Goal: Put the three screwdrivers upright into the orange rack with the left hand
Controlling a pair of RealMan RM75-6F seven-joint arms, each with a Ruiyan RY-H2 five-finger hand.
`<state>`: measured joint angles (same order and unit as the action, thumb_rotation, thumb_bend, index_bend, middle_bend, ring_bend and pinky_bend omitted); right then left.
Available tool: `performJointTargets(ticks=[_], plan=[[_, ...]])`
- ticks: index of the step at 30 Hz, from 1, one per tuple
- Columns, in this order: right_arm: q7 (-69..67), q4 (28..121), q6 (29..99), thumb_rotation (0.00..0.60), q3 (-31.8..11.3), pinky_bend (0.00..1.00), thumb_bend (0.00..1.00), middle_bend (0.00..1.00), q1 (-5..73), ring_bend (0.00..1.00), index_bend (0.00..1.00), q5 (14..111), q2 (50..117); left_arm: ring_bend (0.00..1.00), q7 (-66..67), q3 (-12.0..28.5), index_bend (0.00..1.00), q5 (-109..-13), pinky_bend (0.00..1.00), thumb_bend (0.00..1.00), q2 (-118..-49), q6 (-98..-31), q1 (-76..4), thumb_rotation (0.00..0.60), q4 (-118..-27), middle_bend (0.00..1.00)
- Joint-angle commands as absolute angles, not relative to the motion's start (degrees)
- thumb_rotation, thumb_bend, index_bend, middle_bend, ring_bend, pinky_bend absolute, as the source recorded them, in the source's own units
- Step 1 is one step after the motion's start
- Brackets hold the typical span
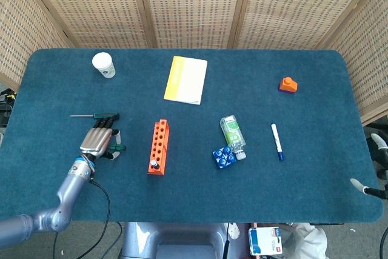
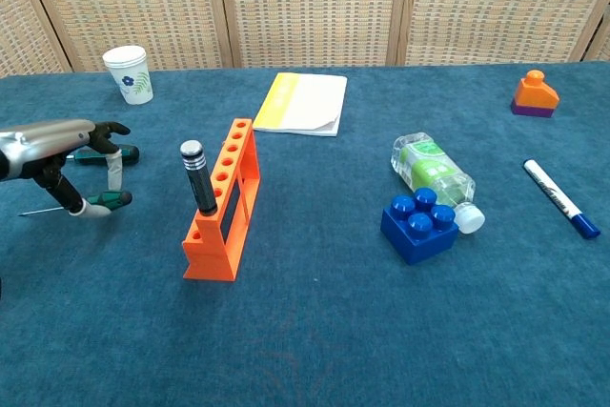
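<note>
**Left hand over a green screwdriver, one screwdriver already racked**

I am looking down on a dark blue felt table [image 1: 200, 174] backed by wicker screens. My left hand [image 1: 97, 141] reaches in from the near left corner, palm down, fingers pointing away from me. From the chest camera its fingers [image 2: 112, 167] hold, just above the cloth, a green-handled screwdriver [image 2: 107, 200], whose handle pokes out toward the rack while its thin shaft runs left under the hand. A fingertip sits right against the handle.

A second green-handled screwdriver [image 1: 96, 115] lies flat just beyond the fingertips, shaft pointing left.

The orange rack [image 1: 159, 147] stands to the right of the hand, its row of holes running away from me. A third screwdriver, with a black handle and silver cap [image 2: 198, 176], stands in a hole near the rack's close end, leaning slightly.

Elsewhere on the table: a paper cup [image 1: 103, 65] at the far left, a yellow and white notebook [image 1: 185, 80] beyond the rack, a clear bottle with a green label [image 1: 233, 136] lying on its side and touching a blue toy brick [image 1: 224, 157], a white marker with a blue cap [image 1: 277, 142], and a small orange block [image 1: 288, 84] at the far right.

My right hand is only partly visible, at the right edge of the head camera view.
</note>
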<state>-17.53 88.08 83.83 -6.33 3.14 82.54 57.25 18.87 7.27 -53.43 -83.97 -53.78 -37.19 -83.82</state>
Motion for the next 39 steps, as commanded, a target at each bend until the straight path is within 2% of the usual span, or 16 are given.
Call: performJointTargets(ticks=[1,20,23,29,33,39], plan=[[-17.5,88.1,83.9,0.6,-6.29,0.0,0.0,0.0,3.11,0.0,0.0,82.62,57.26,0.0,15.36,8.24,0.66,-55.65,0.0,0.39,-80.91,-54.85,-35.84,0.6,-86.7,0.0],[-17.2,88.29,84.48,0.6,-6.23,0.0,0.0,0.0,2.88,0.0,0.0,82.9,57.23,0.0,-6.96,12.34,0.66,-65.28,0.0,0.39,-66.94,-54.73,-31.37,0.6,-98.63,0.0],[-17.16,88.32,84.43,0.6,-6.27,0.0,0.0,0.0,2.92,0.0,0.0,82.83,57.24,0.0,-12.94,13.63,0.66,-67.74,0.0,0.39,-65.64,-55.18,-30.77,0.6,-100.54,0.0],[-17.16,88.19,84.25,0.6,-6.31,0.0,0.0,0.0,2.96,0.0,0.0,82.64,57.26,0.0,-33.31,16.81,0.66,-76.13,0.0,0.41,-63.35,-57.08,-29.32,0.6,-103.66,0.0],[-17.09,88.19,84.16,0.6,-6.32,0.0,0.0,0.0,3.0,0.0,0.0,82.58,57.25,0.0,-43.46,17.31,0.66,-81.75,0.0,0.41,-62.4,-58.04,-29.66,0.6,-104.44,0.0],[-16.94,88.11,83.99,0.6,-6.52,0.0,0.0,0.0,2.96,0.0,0.0,81.94,57.3,0.0,-52.62,17.11,0.67,-85.87,0.0,0.41,-62.87,-55.29,-33.41,0.6,-104.55,0.0]])
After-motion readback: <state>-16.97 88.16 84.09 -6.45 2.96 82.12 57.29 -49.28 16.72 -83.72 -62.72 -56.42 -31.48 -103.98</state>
